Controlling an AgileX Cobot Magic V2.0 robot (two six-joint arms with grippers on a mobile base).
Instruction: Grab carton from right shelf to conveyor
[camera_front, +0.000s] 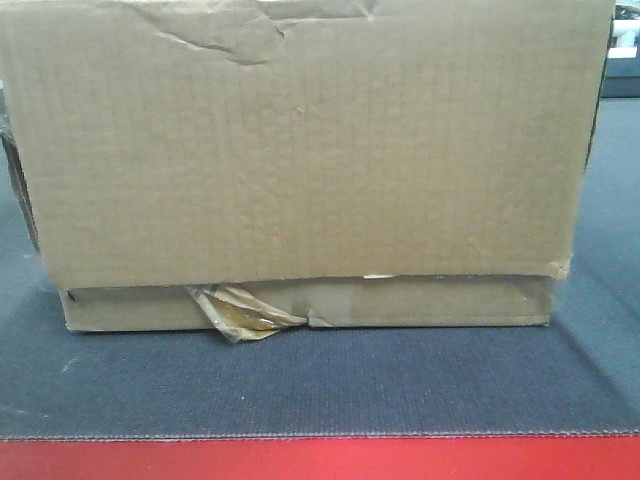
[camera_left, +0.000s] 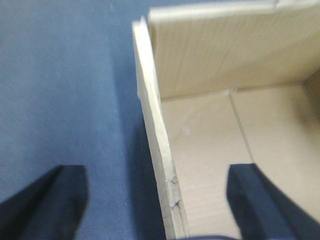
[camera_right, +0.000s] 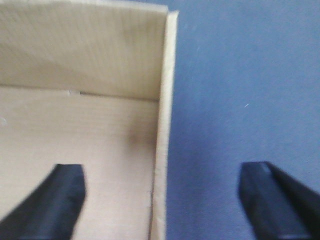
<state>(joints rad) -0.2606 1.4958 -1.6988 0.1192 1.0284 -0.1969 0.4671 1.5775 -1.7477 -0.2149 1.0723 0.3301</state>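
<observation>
The brown carton (camera_front: 300, 150) stands on the dark blue-grey conveyor (camera_front: 320, 385), its long side facing the front camera, with torn yellowish tape (camera_front: 235, 310) at its lower edge. My left gripper (camera_left: 157, 192) is open and straddles the carton's left wall (camera_left: 155, 130), one finger outside over the belt (camera_left: 55, 100), the other finger (camera_left: 260, 200) inside the open box. My right gripper (camera_right: 160, 195) is open too, straddling the right wall (camera_right: 162, 130), with the left finger (camera_right: 55, 200) inside and the other over the belt (camera_right: 240, 90). The right shelf is out of view.
A bright red edge strip (camera_front: 320, 460) runs along the belt's near side. Bare belt lies in front of the carton and on both sides of it. Some blurred objects (camera_front: 625, 45) show past the carton's top right corner.
</observation>
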